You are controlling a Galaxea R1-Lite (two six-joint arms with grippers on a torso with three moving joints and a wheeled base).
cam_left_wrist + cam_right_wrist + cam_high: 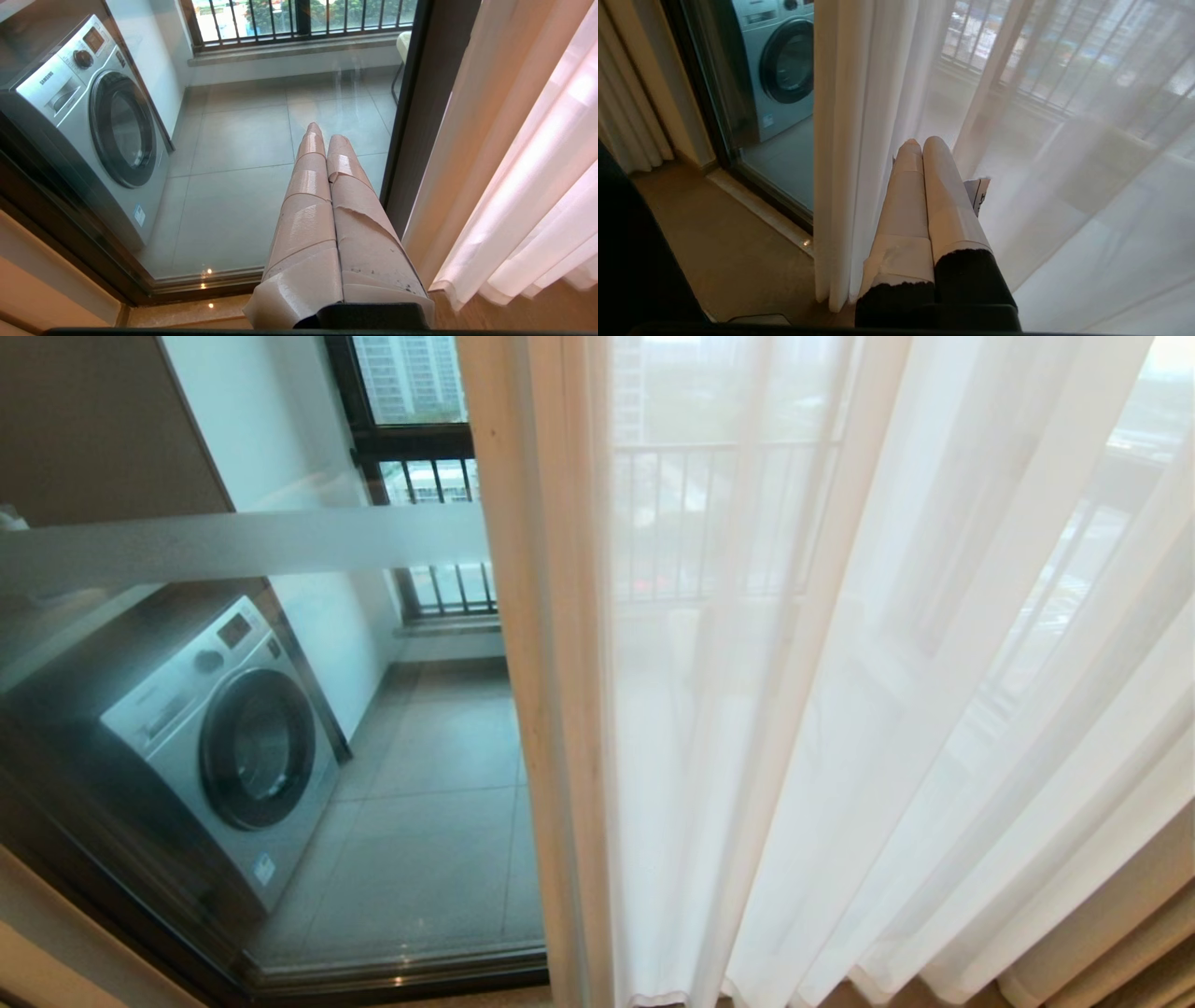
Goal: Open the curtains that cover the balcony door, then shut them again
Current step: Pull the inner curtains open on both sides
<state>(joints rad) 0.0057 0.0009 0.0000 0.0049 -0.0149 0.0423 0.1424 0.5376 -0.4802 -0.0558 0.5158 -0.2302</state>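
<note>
Right gripper (920,142), nearest the lens in its wrist view, is clenched on nothing, tips close to the curtains (859,116); contact cannot be judged. Left gripper (324,133) is likewise clenched and empty, pointing at the door (243,154). In the head view the curtains fill the centre and right of frame, the door's glass bare at left. Opening appears barely begun; closing remains. Neither arm shows in the head view. Only the wrist views show the grippers.
</note>
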